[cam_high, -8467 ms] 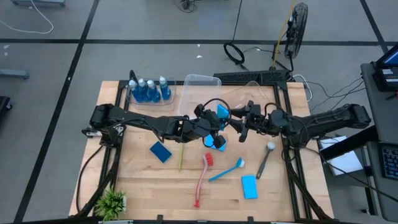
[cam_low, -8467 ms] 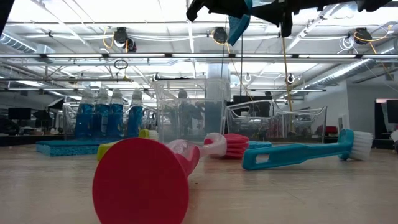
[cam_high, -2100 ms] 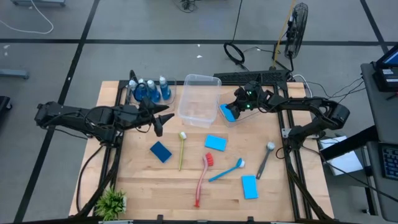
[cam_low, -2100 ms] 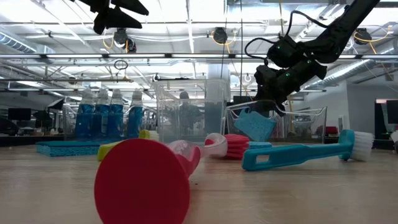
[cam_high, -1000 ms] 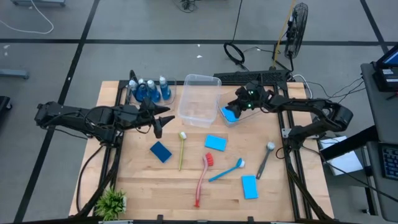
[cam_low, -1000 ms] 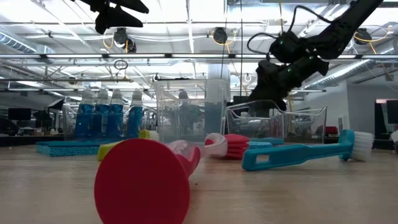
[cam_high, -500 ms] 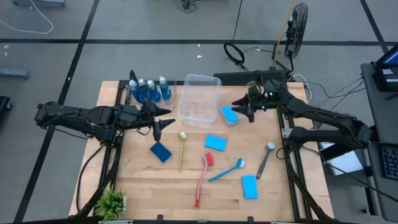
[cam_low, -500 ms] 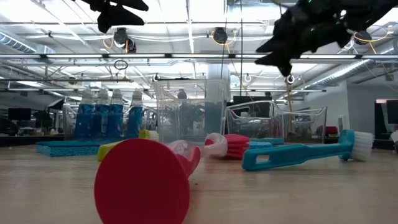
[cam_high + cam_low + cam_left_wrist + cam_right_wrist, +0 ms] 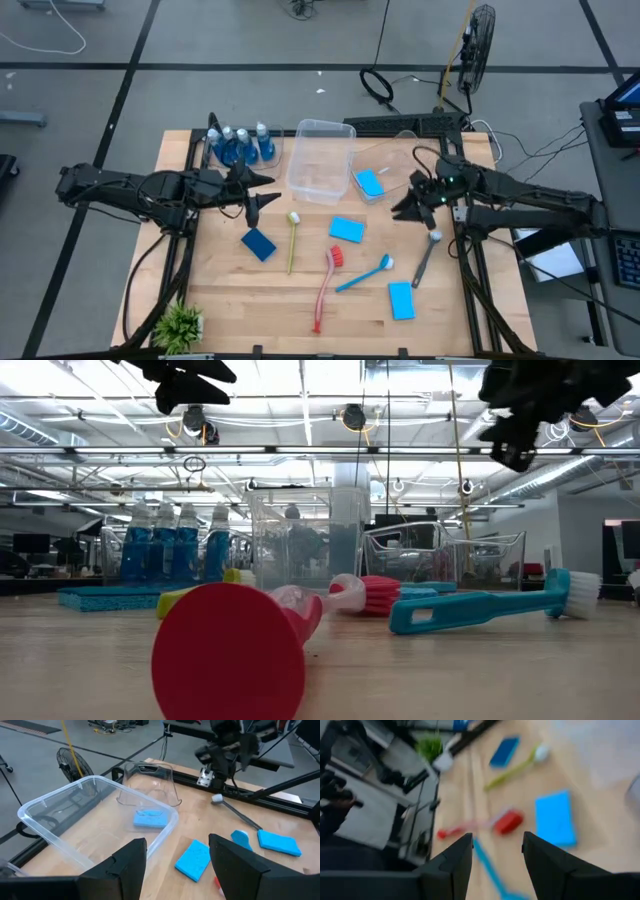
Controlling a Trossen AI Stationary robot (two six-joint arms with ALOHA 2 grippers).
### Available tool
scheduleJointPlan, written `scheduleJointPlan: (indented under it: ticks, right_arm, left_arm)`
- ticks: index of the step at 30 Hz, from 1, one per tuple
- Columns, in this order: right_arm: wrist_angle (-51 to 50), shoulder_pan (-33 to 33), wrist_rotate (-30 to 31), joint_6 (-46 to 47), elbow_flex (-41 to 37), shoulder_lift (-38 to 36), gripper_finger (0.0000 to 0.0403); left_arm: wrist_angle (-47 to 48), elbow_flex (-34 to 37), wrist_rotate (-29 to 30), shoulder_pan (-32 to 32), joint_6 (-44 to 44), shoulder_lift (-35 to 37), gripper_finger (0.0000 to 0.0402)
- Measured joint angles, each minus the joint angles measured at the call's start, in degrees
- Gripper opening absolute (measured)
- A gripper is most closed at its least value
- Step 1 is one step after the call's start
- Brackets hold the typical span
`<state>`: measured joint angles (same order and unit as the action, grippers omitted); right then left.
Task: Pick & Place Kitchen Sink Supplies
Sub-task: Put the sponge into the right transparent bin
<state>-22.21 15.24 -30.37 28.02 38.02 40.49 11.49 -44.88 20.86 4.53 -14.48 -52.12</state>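
Observation:
A blue sponge (image 9: 370, 183) lies flat in the smaller clear tub (image 9: 392, 160), right of the big clear tub (image 9: 320, 160). My right gripper (image 9: 405, 206) hangs open and empty above the table between that tub and the grey brush (image 9: 425, 255); its wrist view (image 9: 495, 840) looks down on a sponge and brushes. My left gripper (image 9: 255, 197) waits open in the air left of the big tub, its fingers (image 9: 127, 865) empty. Four blue-liquid bottles (image 9: 240, 145) stand at the far left.
On the wood lie a dark blue sponge (image 9: 258, 243), two lighter sponges (image 9: 347, 229) (image 9: 401, 299), and a yellow-green brush (image 9: 292, 240), red brush (image 9: 325, 285) and blue brush (image 9: 365, 272). A green plant (image 9: 180, 325) stands at the near left corner.
My right gripper has drawn away from the smaller tub, rising and swinging toward the table's right edge and a little nearer, staying open and empty. The sponge stays lying in the tub.

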Motion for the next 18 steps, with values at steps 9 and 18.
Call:
scheduleJointPlan:
  ticks: [9, 18]
  right_arm:
    - [-10.55, -8.65, -4.88, 10.97, 0.0, -1.39, 0.016]
    - [-11.49, -11.5, -5.79, 16.09, 0.0, -1.38, 0.016]
  left_arm:
    - [0.39, 0.0, 0.0, -0.02, -0.17, 0.0, 0.0216]
    - [0.37, 0.0, 0.01, -0.02, -0.22, 0.0, 0.0216]
